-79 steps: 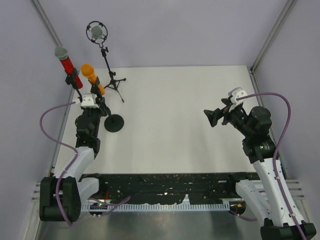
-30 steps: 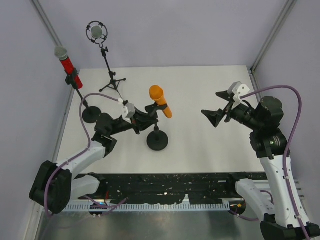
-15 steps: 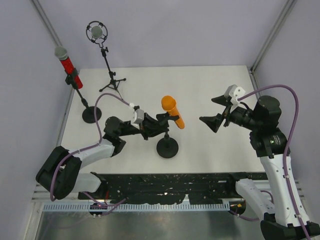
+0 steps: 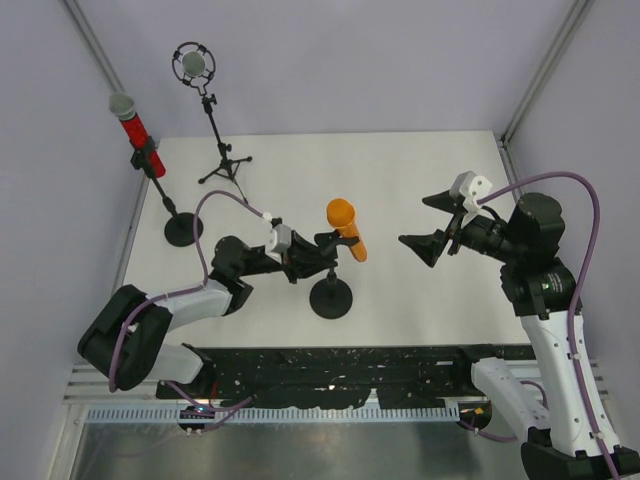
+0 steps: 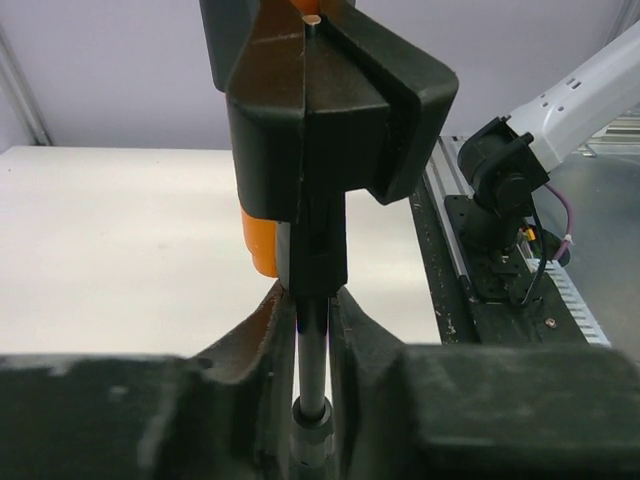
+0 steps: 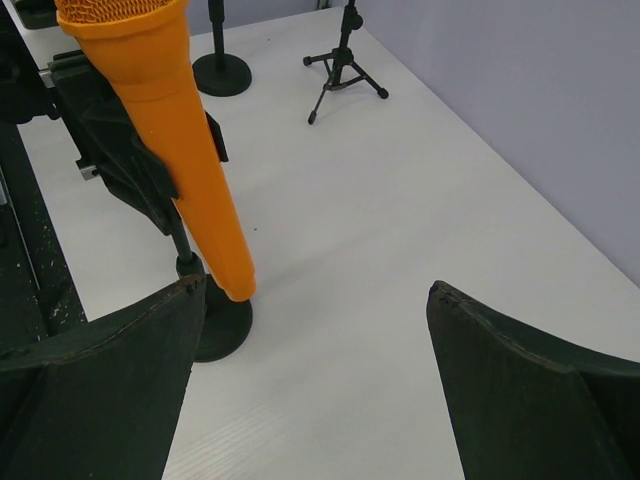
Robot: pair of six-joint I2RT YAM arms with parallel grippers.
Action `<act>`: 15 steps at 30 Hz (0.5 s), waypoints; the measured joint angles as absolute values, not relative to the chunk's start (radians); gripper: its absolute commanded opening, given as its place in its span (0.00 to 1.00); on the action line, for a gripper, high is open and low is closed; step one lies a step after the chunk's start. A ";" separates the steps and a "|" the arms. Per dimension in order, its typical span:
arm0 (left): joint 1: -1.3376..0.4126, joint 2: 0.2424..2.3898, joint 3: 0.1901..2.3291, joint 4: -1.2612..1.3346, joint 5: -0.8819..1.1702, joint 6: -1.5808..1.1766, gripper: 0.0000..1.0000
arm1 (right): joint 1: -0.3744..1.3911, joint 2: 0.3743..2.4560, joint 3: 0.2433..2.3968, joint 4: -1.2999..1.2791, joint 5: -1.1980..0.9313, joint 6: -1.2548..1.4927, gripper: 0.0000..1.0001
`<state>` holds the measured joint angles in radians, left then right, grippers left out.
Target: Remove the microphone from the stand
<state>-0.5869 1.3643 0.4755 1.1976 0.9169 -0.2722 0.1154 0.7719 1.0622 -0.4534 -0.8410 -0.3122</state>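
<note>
An orange microphone [image 4: 345, 228] sits tilted in the black clip [image 5: 330, 110] of a stand with a round black base [image 4: 331, 297] near the table's middle. My left gripper [image 4: 316, 256] reaches in from the left and is shut on the stand's thin pole [image 5: 312, 350], just below the clip. In the right wrist view the microphone [image 6: 180, 160] slants down toward the base [image 6: 222, 320]. My right gripper [image 4: 422, 222] hovers to the right of the microphone, apart from it. Its fingers are open wide [image 6: 315, 288] with nothing between them.
A red microphone [image 4: 130, 125] stands on a second round-base stand [image 4: 183, 229] at the far left. A grey studio microphone [image 4: 193, 65] on a tripod [image 4: 225, 165] stands at the back left. Frame posts border both sides.
My left gripper has carried the stand with the orange microphone from the left side to the table's middle, toward the right gripper. The right gripper has shifted slightly and stays open.
</note>
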 measured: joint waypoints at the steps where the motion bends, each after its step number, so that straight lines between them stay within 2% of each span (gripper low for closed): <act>1: -0.587 1.364 0.475 1.200 0.917 -0.271 0.38 | 0.116 0.770 1.062 -0.453 -0.842 -0.312 0.95; 4: -0.587 1.362 0.474 1.214 0.916 -0.253 0.68 | 0.115 0.770 1.062 -0.453 -0.844 -0.312 0.95; 5: -0.587 1.356 0.472 1.214 0.916 -0.252 0.73 | 0.115 0.771 1.062 -0.454 -0.845 -0.312 0.95; 7: -0.587 1.332 0.464 1.209 0.916 -0.230 0.80 | 0.116 0.773 1.062 -0.456 -0.849 -0.312 0.95; 13: -0.586 1.171 0.419 1.091 0.894 -0.091 0.86 | 0.118 0.793 1.098 -0.500 -0.867 -0.324 0.95; 15: -0.579 1.108 0.411 1.029 0.881 -0.040 0.92 | 0.122 0.803 1.122 -0.511 -0.878 -0.332 0.95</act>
